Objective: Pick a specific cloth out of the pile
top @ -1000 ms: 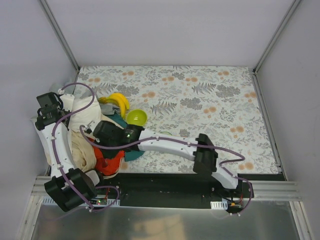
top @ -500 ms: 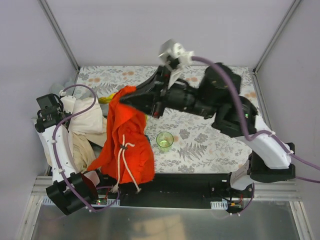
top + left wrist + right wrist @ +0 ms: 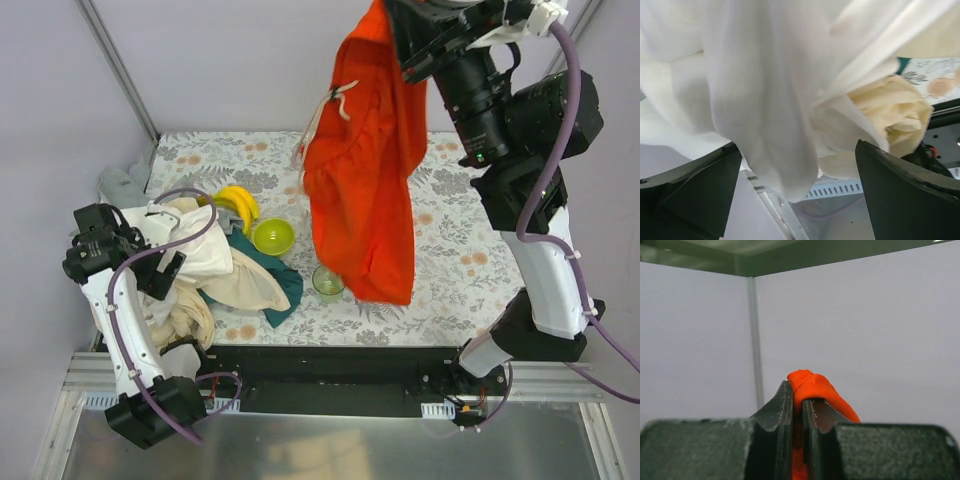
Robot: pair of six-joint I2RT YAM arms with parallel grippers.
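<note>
my R pincer (image 3: 796,407) clamped on orange-red cloth (image 3: 365,170), top cut off in overhead view, L pincer (image 3: 799,150) spread wide, cream-white pile (image 3: 765,75) blocking most of its cam

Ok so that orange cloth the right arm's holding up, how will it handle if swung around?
Probably very floppy: the cloth hangs in long folds from the right gripper. Likely light, since that one small pinch carries it. Its loose drawstring might snag or swing.

I work in a lab test cell: plain white walls (image 3: 300,60), aluminium rails (image 3: 575,382) at the bottom, a flower-printed table (image 3: 230,160).
</note>
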